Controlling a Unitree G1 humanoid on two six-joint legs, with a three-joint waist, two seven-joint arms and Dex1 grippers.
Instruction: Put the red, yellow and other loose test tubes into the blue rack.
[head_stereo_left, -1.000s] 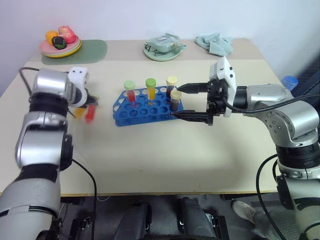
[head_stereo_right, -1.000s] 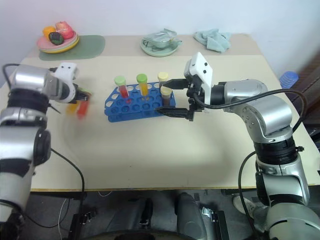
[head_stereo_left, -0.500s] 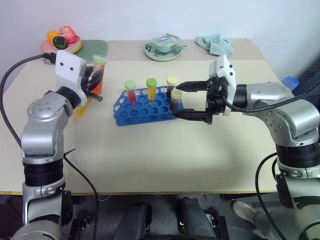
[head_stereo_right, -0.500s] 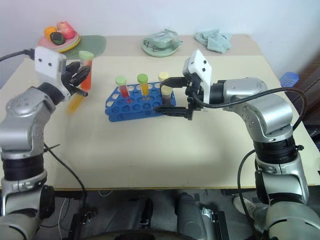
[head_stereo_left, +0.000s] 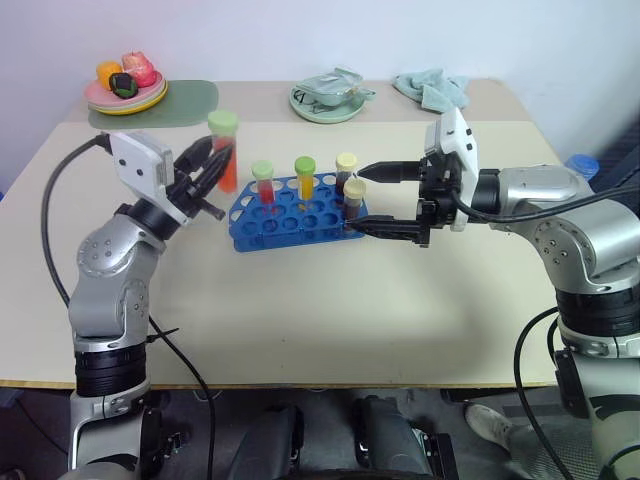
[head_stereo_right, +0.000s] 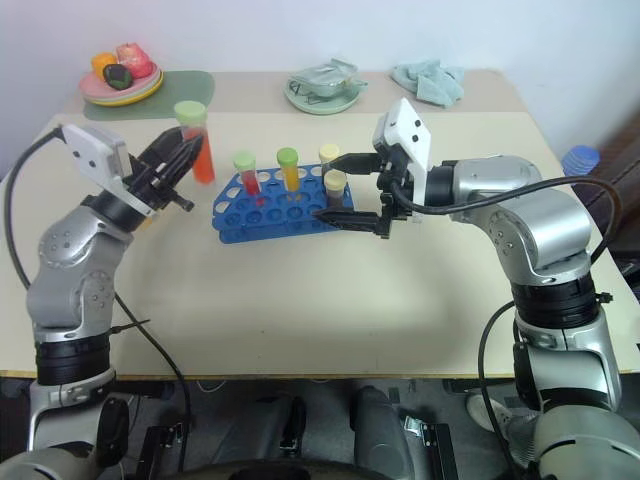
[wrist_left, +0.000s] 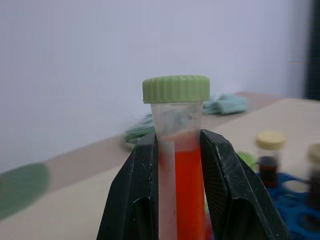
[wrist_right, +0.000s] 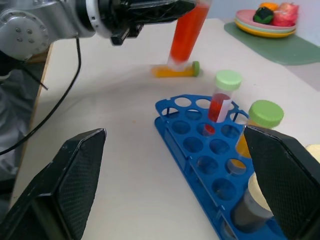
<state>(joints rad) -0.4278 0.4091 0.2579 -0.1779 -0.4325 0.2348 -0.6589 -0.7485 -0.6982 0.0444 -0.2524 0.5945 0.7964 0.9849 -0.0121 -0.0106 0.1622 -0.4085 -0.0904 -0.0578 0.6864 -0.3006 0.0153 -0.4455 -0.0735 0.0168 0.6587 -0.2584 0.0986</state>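
My left gripper (head_stereo_left: 216, 163) is shut on a red test tube (head_stereo_left: 224, 152) with a green cap (wrist_left: 176, 89). It holds the tube upright above the table, just left of the blue rack (head_stereo_left: 262, 222). Standing in the rack are a red tube (head_stereo_left: 262, 183), a yellow tube (head_stereo_left: 304, 178) and two dark tubes with pale caps (head_stereo_left: 350, 188). A yellow test tube (wrist_right: 175, 70) lies on the table behind the left arm. My right gripper (head_stereo_left: 378, 201) stands open at the rack's right end, one finger on each side of it, holding nothing.
At the back left is a plate of fruit (head_stereo_left: 125, 90) on a green mat (head_stereo_left: 190, 97). A green dish (head_stereo_left: 325, 98) and a teal cloth (head_stereo_left: 428, 88) lie along the far edge. A black cable (head_stereo_left: 55, 200) loops beside the left arm.
My left arm has lifted the red tube from low at the table's left, turned it upright and carried it toward the rack. The right gripper has stayed put.
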